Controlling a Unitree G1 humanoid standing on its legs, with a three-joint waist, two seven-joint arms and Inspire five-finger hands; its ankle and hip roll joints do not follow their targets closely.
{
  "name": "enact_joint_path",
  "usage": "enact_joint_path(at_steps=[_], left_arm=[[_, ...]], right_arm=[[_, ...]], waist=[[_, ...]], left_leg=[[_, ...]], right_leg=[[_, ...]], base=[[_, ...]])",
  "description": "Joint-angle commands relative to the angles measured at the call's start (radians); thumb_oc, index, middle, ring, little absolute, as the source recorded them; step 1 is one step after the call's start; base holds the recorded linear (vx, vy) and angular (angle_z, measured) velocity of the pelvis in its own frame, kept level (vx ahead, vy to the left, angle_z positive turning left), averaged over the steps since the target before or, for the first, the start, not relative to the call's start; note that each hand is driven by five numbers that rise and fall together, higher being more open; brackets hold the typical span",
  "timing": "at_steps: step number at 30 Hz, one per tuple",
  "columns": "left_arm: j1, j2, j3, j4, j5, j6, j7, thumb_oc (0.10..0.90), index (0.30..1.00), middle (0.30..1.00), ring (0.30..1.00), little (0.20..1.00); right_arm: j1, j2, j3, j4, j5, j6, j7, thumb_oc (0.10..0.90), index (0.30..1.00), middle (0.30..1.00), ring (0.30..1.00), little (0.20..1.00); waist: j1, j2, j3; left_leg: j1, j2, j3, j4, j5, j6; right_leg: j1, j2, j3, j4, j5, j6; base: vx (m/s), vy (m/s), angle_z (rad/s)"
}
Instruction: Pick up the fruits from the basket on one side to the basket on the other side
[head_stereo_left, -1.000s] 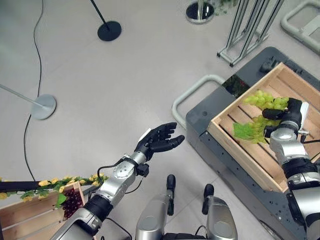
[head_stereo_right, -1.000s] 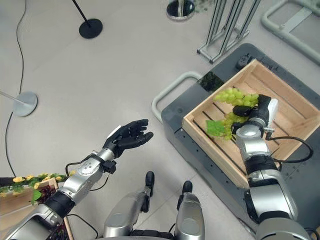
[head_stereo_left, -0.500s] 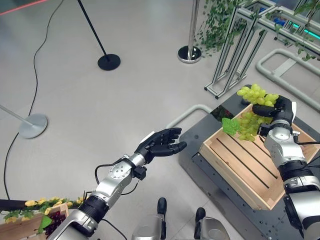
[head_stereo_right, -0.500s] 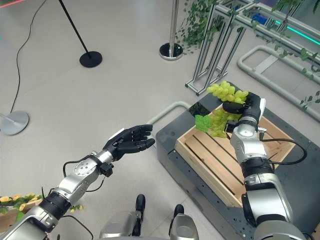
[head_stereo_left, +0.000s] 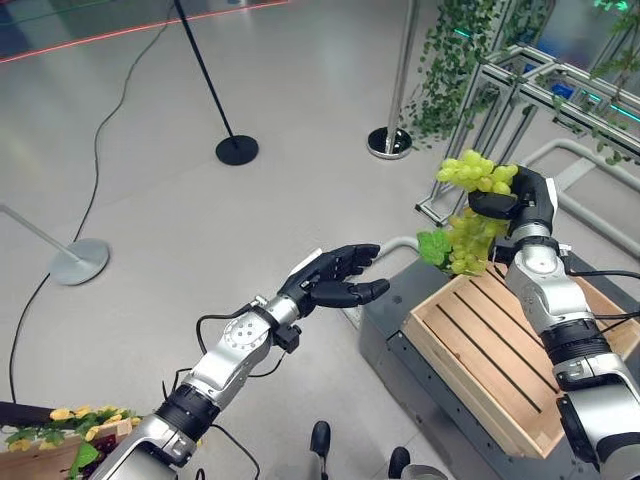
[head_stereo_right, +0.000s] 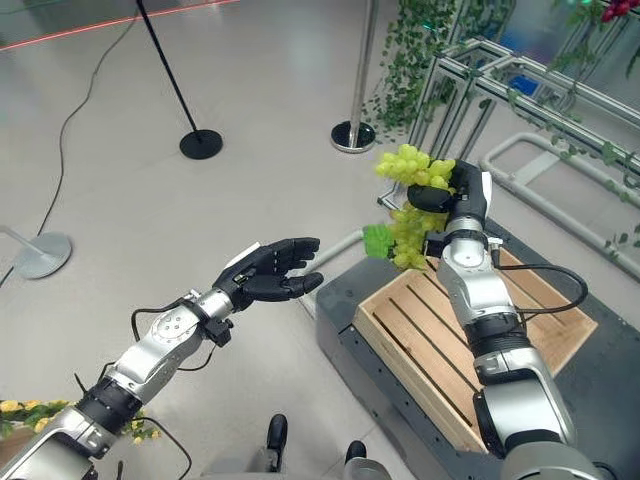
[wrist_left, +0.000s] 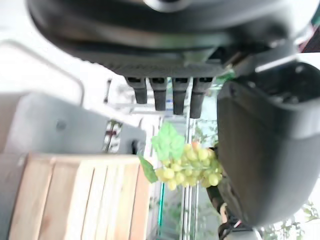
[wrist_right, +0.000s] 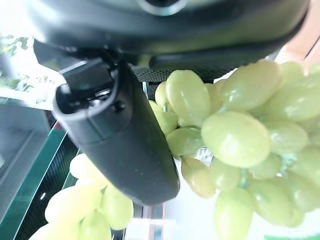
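Observation:
My right hand (head_stereo_left: 530, 200) is shut on a bunch of green grapes (head_stereo_left: 472, 215) with a green leaf, held in the air above the far left corner of the wooden crate (head_stereo_left: 505, 350). The grapes (wrist_right: 235, 135) press against the palm in the right wrist view. My left hand (head_stereo_left: 335, 280) is open, palm sideways, over the floor to the left of the crate, a short way from the grapes. A second wooden basket (head_stereo_left: 45, 455) with dark grapes (head_stereo_left: 85, 460) and yellow flowers sits at the lower left. The left wrist view looks past its fingers (wrist_left: 170, 92) at the grapes (wrist_left: 185, 165) and the crate (wrist_left: 75, 195).
The crate rests on a dark grey cart (head_stereo_left: 400, 340) with a light handle bar. Stanchion bases (head_stereo_left: 237, 150) (head_stereo_left: 80, 260) and a silver post base (head_stereo_left: 388, 142) stand on the floor. A metal frame with green vines (head_stereo_left: 500, 90) is behind the cart.
My right hand has lifted the green grapes up and to the left, off the crate. The left hand stayed open, reaching slightly toward the crate. The camera has tilted up.

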Motion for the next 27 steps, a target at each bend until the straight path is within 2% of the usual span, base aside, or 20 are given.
enact_joint_path(at_steps=[1,8,10,11,13,14,15,16,19,20,23,25,26,27], left_arm=[[-0.107,0.02,0.056,-0.058,0.041,-0.081,0.05,0.8,0.9,0.9,0.9,0.9],[-0.139,0.041,0.079,-0.097,0.067,-0.04,0.08,0.8,0.9,0.9,0.9,0.9],[-0.146,0.047,0.082,-0.088,0.059,-0.05,0.092,0.8,0.9,0.9,0.9,0.9],[-0.152,0.052,0.084,-0.087,0.053,-0.05,0.092,0.8,0.9,0.9,0.9,0.9],[-0.156,0.073,0.087,-0.091,0.05,-0.063,0.085,0.8,0.9,0.9,0.9,0.9],[-0.155,0.08,0.086,-0.101,0.049,-0.063,0.064,0.8,0.9,0.9,0.9,0.9],[-0.156,0.083,0.083,-0.102,0.044,-0.066,0.055,0.8,0.9,0.9,0.9,0.9],[-0.166,0.087,0.069,-0.1,0.024,-0.079,0.024,0.8,0.9,0.9,0.9,0.9],[-0.197,0.071,0.05,-0.08,0.004,-0.076,0.001,0.8,0.9,0.9,0.9,0.9],[-0.206,0.063,0.045,-0.071,-0.006,-0.069,0.003,0.8,0.9,0.9,0.9,0.9],[-0.213,0.019,0.034,-0.035,-0.052,-0.033,-0.005,0.8,0.9,0.9,0.9,0.9],[-0.186,-0.003,0.036,-0.036,-0.132,-0.015,-0.03,0.8,0.9,0.9,0.9,0.9],[-0.178,-0.012,0.034,-0.035,-0.165,-0.009,-0.048,0.8,0.9,0.9,0.9,0.9],[-0.177,-0.022,0.033,-0.034,-0.185,0.003,-0.061,0.8,0.9,0.9,0.9,0.9]], right_arm=[[-0.109,-0.029,0.044,-0.064,-0.052,-0.154,0.01,0.4,0.3,0.3,0.3,0.3],[-0.131,0.026,0.09,-0.062,-0.08,-0.138,-0.004,0.4,0.3,0.3,0.3,0.3],[-0.142,0.036,0.102,-0.05,-0.091,-0.138,-0.007,0.4,0.3,0.3,0.3,0.3],[-0.147,0.041,0.107,-0.046,-0.096,-0.135,-0.013,0.4,0.3,0.3,0.3,0.3],[-0.147,0.043,0.115,-0.041,-0.091,-0.145,-0.026,0.4,0.3,0.3,0.3,0.3],[-0.135,0.034,0.112,-0.05,-0.085,-0.148,-0.037,0.4,0.3,0.3,0.3,0.3],[-0.13,0.029,0.11,-0.053,-0.083,-0.151,-0.041,0.4,0.3,0.3,0.3,0.3],[-0.11,0.007,0.101,-0.066,-0.08,-0.157,-0.057,0.4,0.3,0.3,0.3,0.3],[-0.087,-0.018,0.081,-0.094,-0.083,-0.15,-0.055,0.4,0.3,0.3,0.3,0.3],[-0.092,-0.019,0.079,-0.093,-0.08,-0.148,-0.05,0.4,0.3,0.3,0.3,0.3],[-0.139,-0.009,0.09,-0.068,-0.077,-0.145,-0.005,0.4,0.3,0.3,0.3,0.3],[-0.138,-0.01,0.096,-0.078,-0.088,-0.144,0.015,0.4,0.3,0.3,0.3,0.3],[-0.133,-0.018,0.099,-0.085,-0.09,-0.141,0.017,0.4,0.3,0.3,0.3,0.3],[-0.128,-0.028,0.097,-0.086,-0.089,-0.143,0.021,0.4,0.3,0.3,0.3,0.3]], waist=[[0.035,-0.029,-0.171],[0.07,-0.027,-0.178],[0.078,-0.024,-0.179],[0.08,-0.022,-0.178],[0.076,-0.019,-0.162],[0.066,-0.018,-0.15],[0.061,-0.018,-0.147],[0.037,-0.019,-0.142],[-0.002,-0.023,-0.141],[-0.008,-0.023,-0.14],[0.001,-0.034,-0.148],[0.012,-0.038,-0.161],[0.014,-0.04,-0.166],[0.008,-0.044,-0.169]], left_leg=[[0.016,0.015,0.011,0.017,-0.076,-0.031],[0.01,-0.016,-0.032,0.039,-0.089,-0.01],[0.014,-0.025,-0.05,0.036,-0.088,0.001],[0.012,-0.031,-0.058,0.036,-0.087,0.009],[0.01,-0.053,-0.092,0.047,-0.08,0.031],[0.009,-0.06,-0.12,0.05,-0.074,0.038],[0.007,-0.062,-0.133,0.05,-0.071,0.039],[-0.001,-0.071,-0.18,0.054,-0.061,0.04],[-0.006,-0.082,-0.226,0.051,-0.062,0.037],[-0.008,-0.08,-0.228,0.053,-0.065,0.035],[-0.02,-0.057,-0.22,0.044,-0.055,0.011],[-0.035,-0.041,-0.211,0.03,-0.035,-0.004],[-0.037,-0.041,-0.205,0.036,-0.043,-0.008],[-0.052,-0.042,-0.172,0.074,-0.061,-0.014]], right_leg=[[-0.067,-0.036,0.009,0.054,0.07,-0.036],[-0.062,-0.056,-0.005,0.083,0.055,-0.029],[-0.066,-0.062,-0.008,0.117,0.039,-0.027],[-0.073,-0.067,-0.007,0.158,0.03,-0.026],[-0.137,-0.072,0.023,0.308,0.07,-0.014],[-0.176,-0.053,0.075,0.36,0.079,-0.016],[-0.183,-0.041,0.099,0.357,0.078,-0.02],[-0.186,0.01,0.182,0.293,0.064,-0.042],[-0.181,0.056,0.288,0.168,0.089,-0.055],[-0.184,0.066,0.302,0.171,0.085,-0.057],[-0.16,0.071,0.285,0.111,0.091,-0.059],[-0.131,0.082,0.275,0.068,0.092,-0.068],[-0.117,0.086,0.272,0.057,0.085,-0.073],[-0.115,0.08,0.254,0.054,0.082,-0.075]], base=[[0.02,0.041,0.2],[0.02,0.061,0.16],[0.0,0.063,0.11],[0.0,0.05,0.07],[-0.01,0.031,0.3],[-0.01,-0.023,0.44],[0.0,-0.144,0.72],[0.01,-0.165,0.78],[0.02,-0.168,1.21],[-0.02,-0.223,1.12],[-0.02,-0.197,1.2],[0.02,-0.144,0.16],[0.01,-0.075,0.17],[-0.01,-0.025,0.26]])
